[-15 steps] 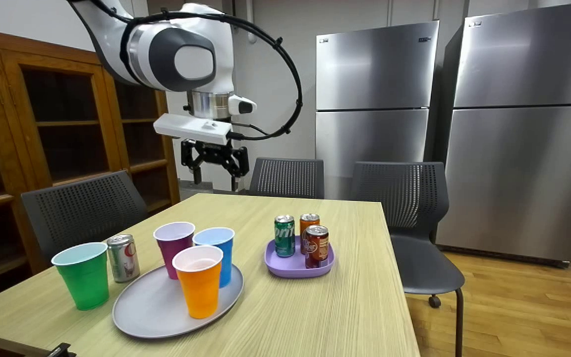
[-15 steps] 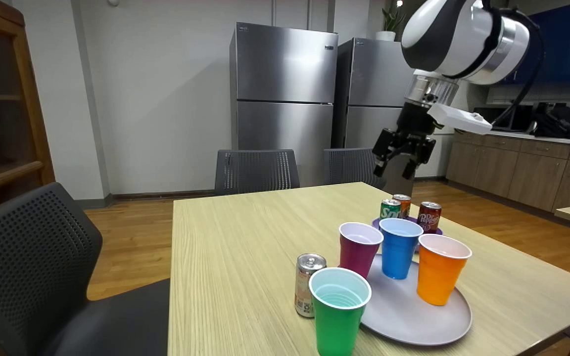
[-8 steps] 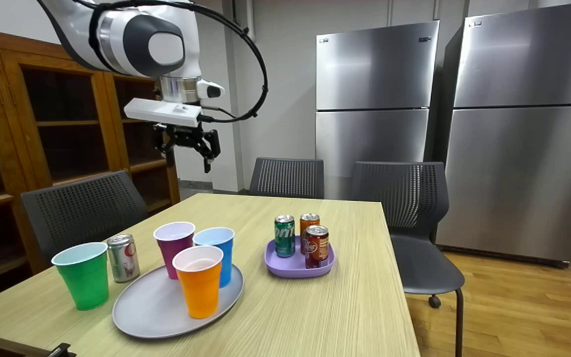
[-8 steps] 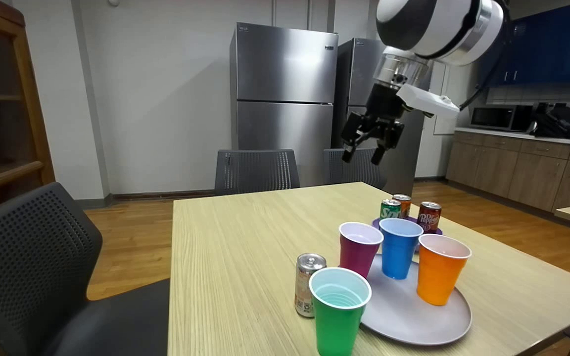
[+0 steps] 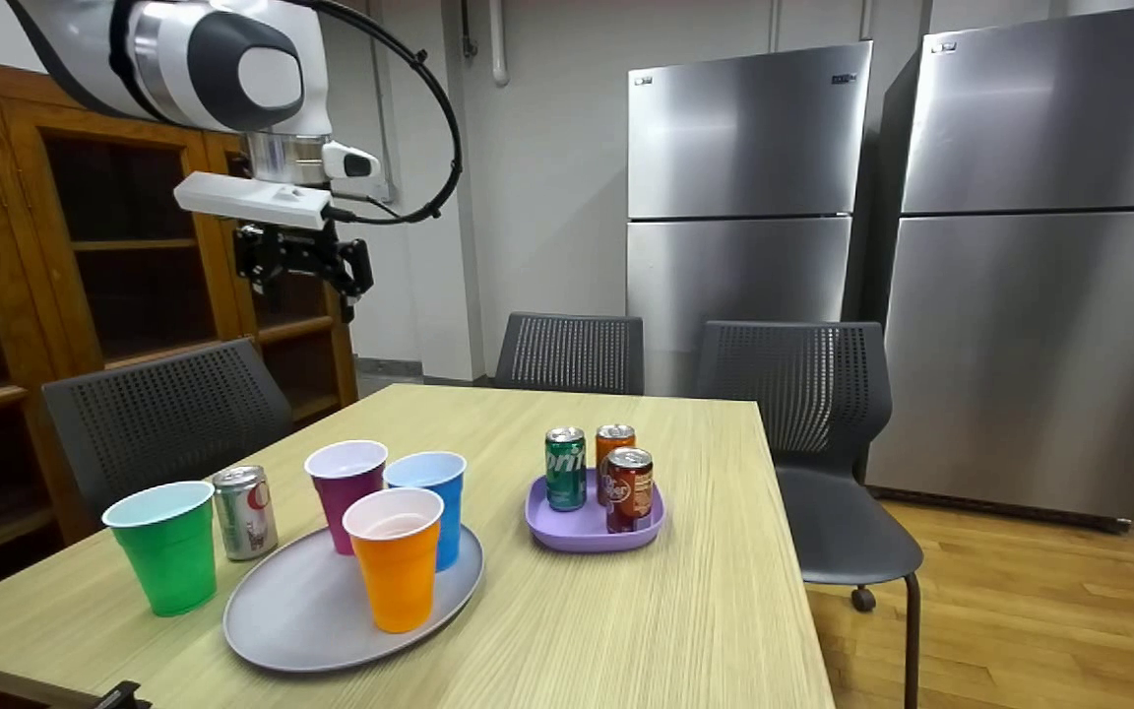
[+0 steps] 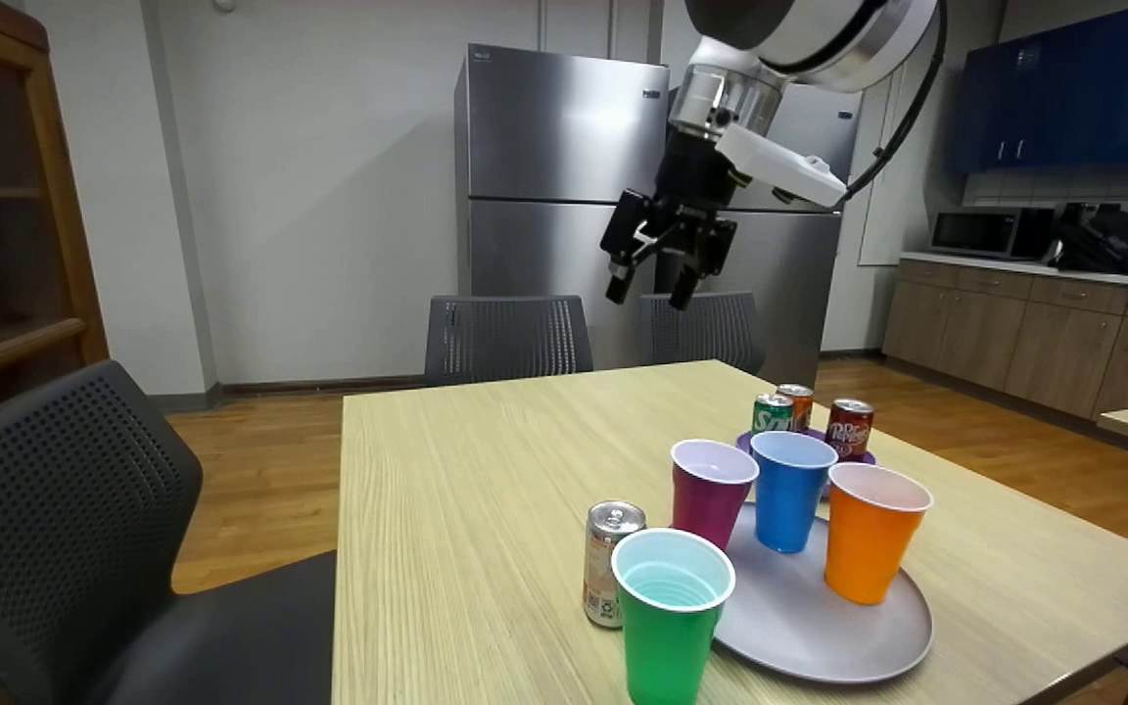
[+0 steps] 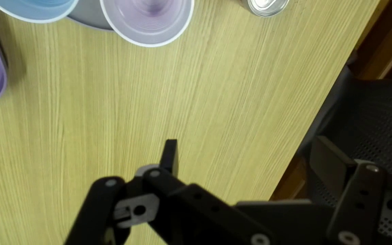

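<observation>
One purple cup (image 7: 148, 22) and one silver can (image 6: 608, 578), both upright, both lower than the gripper (image 6: 649, 292) and well apart from it; toward the top of the wrist view from there, the cup leftward, the can almost straight up. As for the gripper: held well above the level of the table (image 7: 189, 102), with widely spread fingers (image 7: 171, 153) and only air between. Directly under the purple cup, far below the gripper, the gray plate (image 5: 296, 620). On the same plate, farther from the gripper, the blue cup (image 5: 451, 517) and the orange cup (image 5: 398, 571), likewise upright. Beyond the silver can from the gripper, just beside that can and off the plate, the green cup (image 6: 667, 636). Off to the left of the gripper in the wrist view, down on the table, the purple tray (image 5: 552, 534), with the green Sprite can (image 5: 565, 473), the orange can (image 5: 613, 442) and the dark red Dr Pepper can (image 5: 629, 492) upright in it. To the right of the gripper in the wrist view, partly hidden by a finger, the dark chair (image 7: 379, 115). Farther out, in an exterior view, steel refrigerators (image 6: 564, 127) behind the gripper, with the microwave (image 6: 975, 232) far off to its right; also behind the gripper, in an exterior view, the wooden cabinet (image 5: 124, 217).
</observation>
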Available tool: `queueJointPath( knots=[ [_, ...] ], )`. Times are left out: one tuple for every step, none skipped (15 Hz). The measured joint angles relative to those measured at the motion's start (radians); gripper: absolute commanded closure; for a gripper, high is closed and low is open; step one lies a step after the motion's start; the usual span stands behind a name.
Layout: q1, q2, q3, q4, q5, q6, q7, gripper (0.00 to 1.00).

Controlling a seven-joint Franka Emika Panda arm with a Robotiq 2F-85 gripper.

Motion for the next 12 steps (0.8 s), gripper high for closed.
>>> queueJointPath(
  knots=[
    [0.009,0.000,0.007,0.003,0.000,-0.001,0.003,0.00],
    [0.017,0.000,0.016,0.006,0.003,-0.001,0.004,0.00],
    [0.028,0.001,0.025,0.008,0.005,-0.001,0.004,0.00],
    [0.038,0.002,0.033,0.011,0.006,-0.001,0.004,0.00],
    [0.046,0.003,0.040,0.013,0.006,-0.001,0.004,0.00],
    [0.050,0.004,0.044,0.015,0.006,-0.001,0.004,0.00],
    [0.052,0.004,0.045,0.016,0.006,-0.001,0.004,0.00],
    [0.052,0.005,0.044,0.016,0.006,-0.001,0.004,0.00],
    [0.052,0.005,0.043,0.016,0.006,-0.001,0.004,0.00],
    [0.052,0.005,0.043,0.016,0.006,-0.001,0.004,0.00],
    [0.052,0.005,0.043,0.017,0.006,-0.001,0.004,0.00],
    [0.052,0.006,0.043,0.017,0.006,-0.001,0.004,0.00]
  ],
)
